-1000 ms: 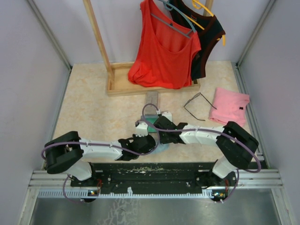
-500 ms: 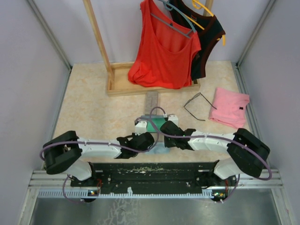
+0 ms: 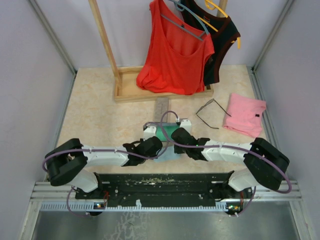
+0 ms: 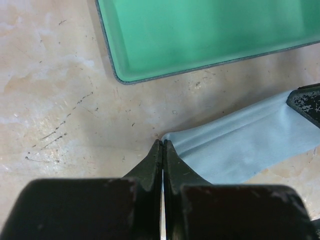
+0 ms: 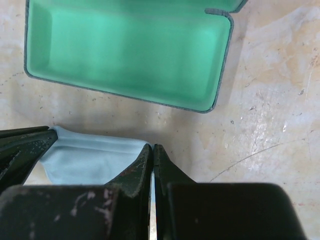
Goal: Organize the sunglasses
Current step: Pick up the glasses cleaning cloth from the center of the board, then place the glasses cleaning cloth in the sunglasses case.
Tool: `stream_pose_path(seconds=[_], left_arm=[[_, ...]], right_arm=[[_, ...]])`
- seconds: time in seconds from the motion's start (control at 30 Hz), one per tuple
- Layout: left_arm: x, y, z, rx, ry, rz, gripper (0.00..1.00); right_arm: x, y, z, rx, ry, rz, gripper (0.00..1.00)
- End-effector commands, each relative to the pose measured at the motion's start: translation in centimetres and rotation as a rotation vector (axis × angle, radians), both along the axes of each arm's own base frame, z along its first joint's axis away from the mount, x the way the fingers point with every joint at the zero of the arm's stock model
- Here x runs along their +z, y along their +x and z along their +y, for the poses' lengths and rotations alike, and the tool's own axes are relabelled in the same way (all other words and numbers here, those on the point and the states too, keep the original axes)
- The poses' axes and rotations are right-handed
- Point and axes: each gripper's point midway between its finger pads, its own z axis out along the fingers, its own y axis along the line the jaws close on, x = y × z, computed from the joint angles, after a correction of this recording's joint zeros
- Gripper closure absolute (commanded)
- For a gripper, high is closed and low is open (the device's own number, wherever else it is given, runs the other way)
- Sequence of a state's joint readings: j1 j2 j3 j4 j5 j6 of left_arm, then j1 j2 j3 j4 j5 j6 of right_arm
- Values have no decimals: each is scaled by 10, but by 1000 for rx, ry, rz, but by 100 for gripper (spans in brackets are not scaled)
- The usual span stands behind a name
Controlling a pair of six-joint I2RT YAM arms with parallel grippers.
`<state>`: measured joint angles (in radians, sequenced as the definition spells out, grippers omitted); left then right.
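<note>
One pair of sunglasses (image 3: 210, 114), thin and dark-framed, lies on the table at the right, next to a pink cloth, well away from both grippers. An open glasses case (image 3: 161, 133) with a green lining (image 4: 200, 35) (image 5: 125, 55) lies just beyond the grippers and holds nothing. A light blue wiping cloth (image 4: 245, 147) (image 5: 90, 160) stretches between the two grippers in front of the case. My left gripper (image 4: 163, 143) (image 3: 156, 149) is shut on its left corner. My right gripper (image 5: 152, 146) (image 3: 174, 147) is shut on its right corner.
A grey oblong case (image 3: 161, 106) lies beyond the open case. A folded pink cloth (image 3: 245, 114) is at the right. A wooden rack base (image 3: 131, 90) with a red top (image 3: 175, 55) and a dark top hanging from it stands at the back.
The right arm has shifted to the right and its gripper is at the cloth. The left gripper has shifted slightly away from the near edge.
</note>
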<state>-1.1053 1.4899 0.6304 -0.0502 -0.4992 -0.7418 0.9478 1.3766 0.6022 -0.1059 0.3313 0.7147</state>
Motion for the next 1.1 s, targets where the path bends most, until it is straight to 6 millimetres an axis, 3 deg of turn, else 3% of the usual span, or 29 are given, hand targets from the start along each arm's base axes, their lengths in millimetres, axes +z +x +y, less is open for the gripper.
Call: stream_pose_path(seconds=[0.0,0.73,1.07], left_arm=[[0,1,8,-23,36,2,100],[34,46,-9,-32,14,-94,100],[36,59,-10,-29,16,-103,100]], right_arm=[[21,19,3,-36,38,-92,100],[36,47,-6,-72,62,-132,100],[44,58,-5,-80,71,-155,100]])
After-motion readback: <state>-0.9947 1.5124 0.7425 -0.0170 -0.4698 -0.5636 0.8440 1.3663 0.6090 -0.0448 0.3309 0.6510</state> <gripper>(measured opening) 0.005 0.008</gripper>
